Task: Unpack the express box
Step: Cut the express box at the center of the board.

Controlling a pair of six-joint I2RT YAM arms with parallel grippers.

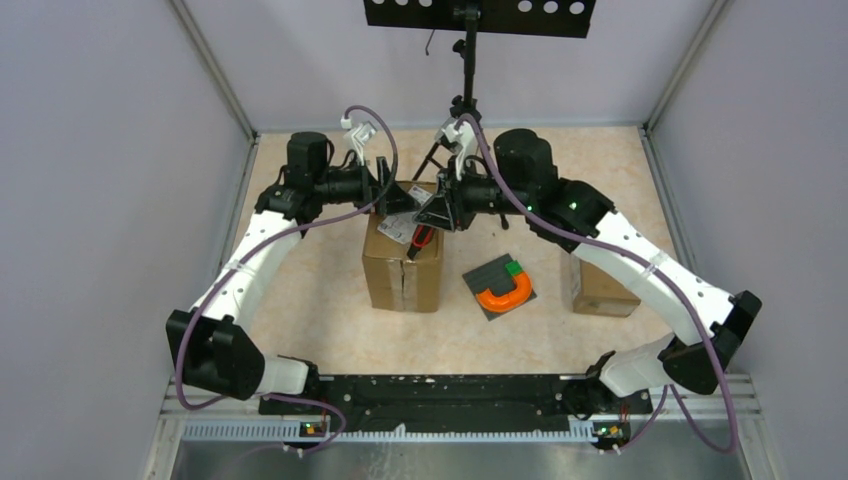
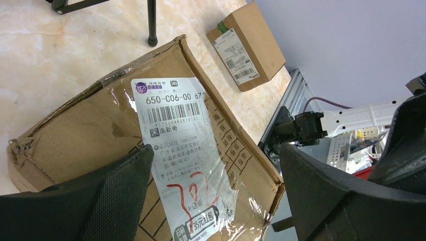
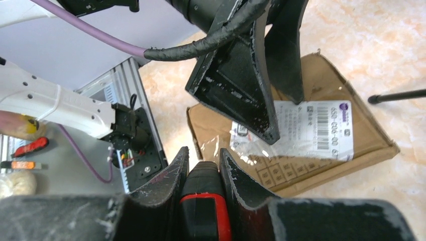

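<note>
Marbled tabletop (image 1: 320,330), express box (image 1: 402,268) at its middle — probably light, dented cardboard with a slick label (image 2: 186,150), so I'd grip flap edges. My left gripper (image 2: 216,168) gapes empty; my right gripper (image 3: 203,155) clamps a red-and-black tool (image 3: 205,203).

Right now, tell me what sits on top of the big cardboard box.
A white shipping label under clear tape, with the open left fingers over it. The right fingers hold a red-and-black tool nearby. The box's contents are hidden: flaps closed.

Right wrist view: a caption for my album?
The right pincer grips a red-black tool over the labelled box, open left pincer beside.
</note>
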